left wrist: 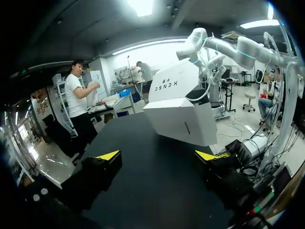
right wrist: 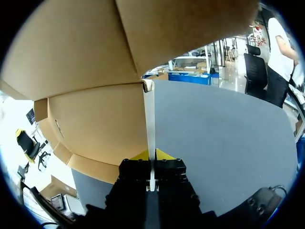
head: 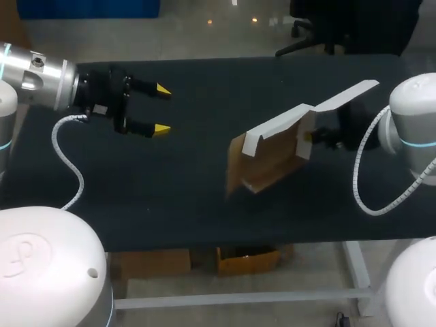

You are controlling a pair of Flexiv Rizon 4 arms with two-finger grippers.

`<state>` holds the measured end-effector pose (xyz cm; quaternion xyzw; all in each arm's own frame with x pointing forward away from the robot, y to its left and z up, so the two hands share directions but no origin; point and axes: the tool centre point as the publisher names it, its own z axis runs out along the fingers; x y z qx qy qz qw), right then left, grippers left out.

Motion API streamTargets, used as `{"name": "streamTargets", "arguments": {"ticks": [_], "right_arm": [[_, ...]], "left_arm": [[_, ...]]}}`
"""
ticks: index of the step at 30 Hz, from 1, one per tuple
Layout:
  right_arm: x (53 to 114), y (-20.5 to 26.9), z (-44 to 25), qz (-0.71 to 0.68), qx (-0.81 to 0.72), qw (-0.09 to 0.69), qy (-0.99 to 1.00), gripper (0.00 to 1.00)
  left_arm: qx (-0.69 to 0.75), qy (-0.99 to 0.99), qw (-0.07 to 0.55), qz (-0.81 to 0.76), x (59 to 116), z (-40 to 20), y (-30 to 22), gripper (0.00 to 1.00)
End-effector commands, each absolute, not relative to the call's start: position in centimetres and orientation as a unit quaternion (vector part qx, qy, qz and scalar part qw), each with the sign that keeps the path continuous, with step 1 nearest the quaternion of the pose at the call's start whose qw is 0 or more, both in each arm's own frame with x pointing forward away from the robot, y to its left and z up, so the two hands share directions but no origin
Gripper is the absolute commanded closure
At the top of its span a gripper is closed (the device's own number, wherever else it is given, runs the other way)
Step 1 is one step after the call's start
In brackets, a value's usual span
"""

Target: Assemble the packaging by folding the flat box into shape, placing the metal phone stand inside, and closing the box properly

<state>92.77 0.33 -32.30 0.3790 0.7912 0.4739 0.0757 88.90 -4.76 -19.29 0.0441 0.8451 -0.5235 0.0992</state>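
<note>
Closest to the lens, in the right wrist view, the right gripper [right wrist: 152, 155] has its yellow tips pressed together on a thin upright edge of the box [right wrist: 95, 119]. It pinches one cardboard panel from both sides, and brown inner faces fill the space above and beside it. In the head view the box [head: 272, 153] hangs tilted over the right-hand half of the table [head: 170, 197]. Its low end is near the table's middle and its high end is up at the right arm (whether the low corner touches the surface I cannot tell). Its long axis runs along that slope, from the table's middle up toward the right arm, and a white flap reaches on past the gripper. The brown inside faces the robot's side of the table. The white outside faces the left gripper [head: 162, 109], which hovers well apart from the box, jaws spread wide and holding nothing.

I judge the task to be at an early stage: the box is partly opened out of flat but not squared, and its flaps are loose. No phone stand shows in any view, so loading and closing remain.
</note>
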Motion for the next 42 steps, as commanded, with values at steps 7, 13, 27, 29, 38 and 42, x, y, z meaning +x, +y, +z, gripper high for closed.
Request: {"name": "streamTargets", "arguments": {"ticks": [7, 13, 27, 29, 38, 42], "right_arm": [[93.3, -1.9, -31.9, 0.46, 0.387, 0.015, 0.799, 1.0], [93.4, -3.0, -31.8, 0.431, 0.415, -0.021, 0.801, 1.0], [93.5, -2.1, -31.1, 0.35, 0.413, -0.089, 0.836, 1.0], [93.6, -1.9, -31.2, 0.33, 0.418, -0.093, 0.841, 1.0], [93.4, -1.2, -31.2, 0.254, 0.444, -0.101, 0.853, 1.0], [93.2, -1.2, -31.2, 0.227, 0.459, -0.106, 0.852, 1.0]], "left_arm": [[0.072, 0.867, 0.157, -0.468, 88.2, -19.9, -5.3, 0.0], [0.074, 0.88, 0.187, -0.431, 87.7, -20.1, -4.8, 0.0], [0.089, 0.895, 0.236, -0.368, 86.8, -20.2, -2.6, 0.0], [0.093, 0.896, 0.237, -0.363, 86.7, -20.3, -2.3, 0.0], [0.111, 0.904, 0.234, -0.339, 87.0, -20.7, -1.1, 0.0], [0.129, 0.906, 0.231, -0.332, 87.1, -20.8, -0.8, 0.0]]}}
